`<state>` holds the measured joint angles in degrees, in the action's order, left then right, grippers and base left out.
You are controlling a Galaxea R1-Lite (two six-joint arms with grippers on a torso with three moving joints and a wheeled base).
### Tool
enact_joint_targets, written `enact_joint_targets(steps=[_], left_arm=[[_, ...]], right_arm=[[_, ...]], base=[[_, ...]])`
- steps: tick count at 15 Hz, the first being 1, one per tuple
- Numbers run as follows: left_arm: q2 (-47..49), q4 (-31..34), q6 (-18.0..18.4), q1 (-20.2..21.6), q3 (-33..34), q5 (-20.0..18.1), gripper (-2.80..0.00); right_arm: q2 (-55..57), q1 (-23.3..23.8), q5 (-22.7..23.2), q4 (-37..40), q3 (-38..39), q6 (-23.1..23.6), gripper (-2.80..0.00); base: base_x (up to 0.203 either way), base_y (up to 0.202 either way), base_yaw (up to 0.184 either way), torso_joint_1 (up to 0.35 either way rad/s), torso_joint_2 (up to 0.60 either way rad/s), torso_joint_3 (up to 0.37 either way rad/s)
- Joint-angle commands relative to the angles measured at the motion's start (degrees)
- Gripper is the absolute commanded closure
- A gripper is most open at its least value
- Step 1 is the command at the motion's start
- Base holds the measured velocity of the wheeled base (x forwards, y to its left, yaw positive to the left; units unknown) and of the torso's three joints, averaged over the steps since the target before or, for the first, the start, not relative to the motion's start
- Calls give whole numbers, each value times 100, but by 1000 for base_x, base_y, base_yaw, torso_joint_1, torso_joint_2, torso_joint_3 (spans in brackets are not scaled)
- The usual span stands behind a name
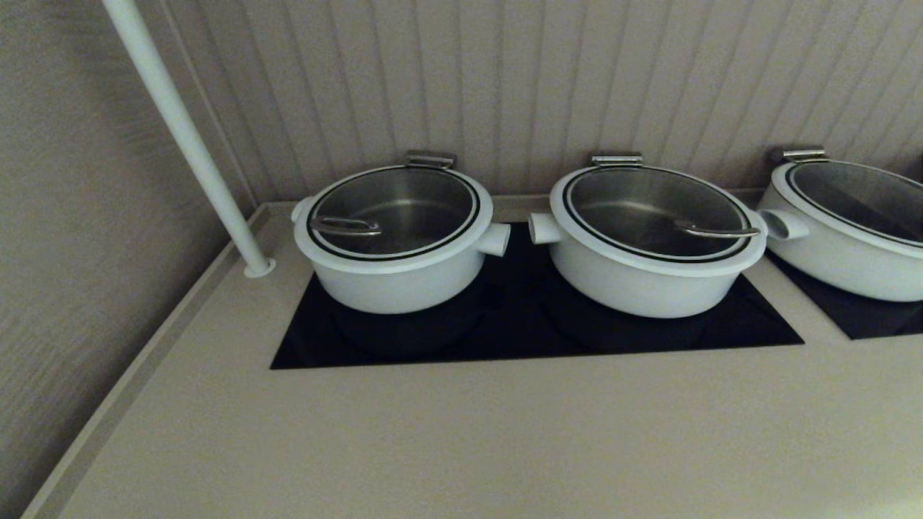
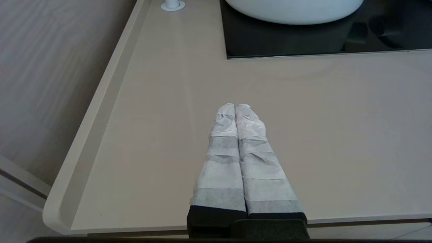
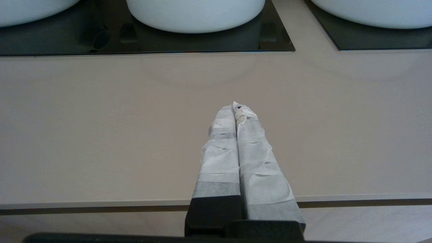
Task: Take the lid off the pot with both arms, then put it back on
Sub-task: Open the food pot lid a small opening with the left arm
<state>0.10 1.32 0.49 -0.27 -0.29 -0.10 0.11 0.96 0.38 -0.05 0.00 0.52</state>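
Three white pots with glass lids stand at the back of the counter: a left pot (image 1: 393, 277), a middle pot (image 1: 642, 285) and a right pot (image 1: 844, 259). Each lid lies flat on its pot; the left lid (image 1: 404, 205) has a metal handle (image 1: 346, 227), and the middle lid (image 1: 642, 205) has one too (image 1: 717, 232). Neither gripper shows in the head view. My left gripper (image 2: 235, 106) is shut and empty above the counter's front, short of the left pot (image 2: 293, 11). My right gripper (image 3: 235, 107) is shut and empty, short of the middle pot (image 3: 195, 15).
The left and middle pots sit on a black cooktop (image 1: 505, 331); the right pot sits on a second one (image 1: 865, 317). A white pole (image 1: 187, 137) rises from the counter's back left. A raised rim (image 2: 98, 114) runs along the left edge. A ribbed wall stands close behind the pots.
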Motion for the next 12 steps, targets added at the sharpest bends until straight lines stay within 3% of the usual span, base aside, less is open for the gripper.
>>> enact_joint_targets(steps=[1, 9, 12], left_arm=[[-1, 0, 65, 0, -6, -17, 0], [-1, 8, 85, 0, -6, -43, 0], [-1, -25, 479, 0, -41, -132, 0]], right_arm=[[-2, 0, -3, 5, 0, 0, 0], [-2, 0, -1, -4, 0, 0, 0], [-2, 0, 0, -4, 0, 0, 0]], base=[[0, 0, 0, 0, 0, 0], [0, 0, 0, 0, 0, 0], [0, 0, 0, 0, 0, 0]])
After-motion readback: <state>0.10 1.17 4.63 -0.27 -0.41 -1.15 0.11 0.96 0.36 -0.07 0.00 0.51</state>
